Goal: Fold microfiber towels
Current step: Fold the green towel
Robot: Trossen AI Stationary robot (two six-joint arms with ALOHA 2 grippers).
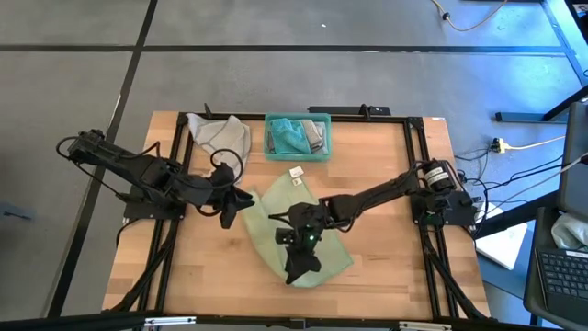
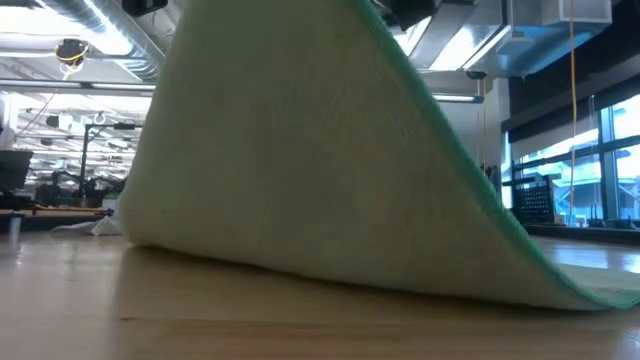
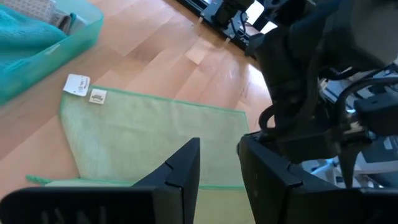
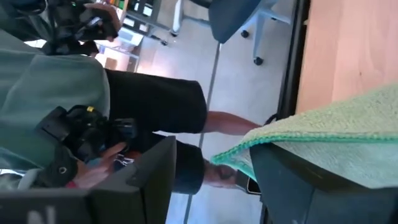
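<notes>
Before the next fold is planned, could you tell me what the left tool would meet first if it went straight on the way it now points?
Probably the pale green towel spread on the table just ahead of the left tool. The right arm looms close beside that line, though depth is hard to judge.

Pale green towel (image 2: 300,160) fills the low view, top edge cut off; nothing hides its middle.

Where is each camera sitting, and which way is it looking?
High: above the table, looking down; both arms, green towel, teal bin.
Low: at tabletop height, looking across; the towel fills it.
Left wrist: on the left arm, past its fingers at the towel.
Right wrist: past its fingers at a person.
All share the towel.
</notes>
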